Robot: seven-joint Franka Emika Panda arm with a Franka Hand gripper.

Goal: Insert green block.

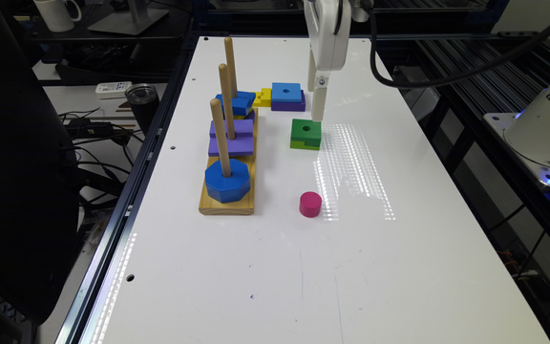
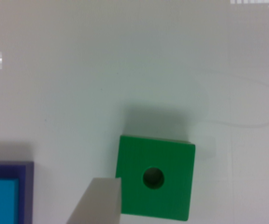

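The green block (image 1: 306, 133) lies flat on the white desk (image 1: 399, 248), right of the peg stand (image 1: 229, 186) and just nearer than the blue-and-purple block (image 1: 288, 96). The jaws (image 1: 317, 113) hang wide above it, empty.

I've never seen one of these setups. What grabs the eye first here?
Probably the white pincer hanging right over a green block in the middle of the white table. Toward the exterior view's left, three wooden pegs rise from a board stacked with blue and purple blocks.
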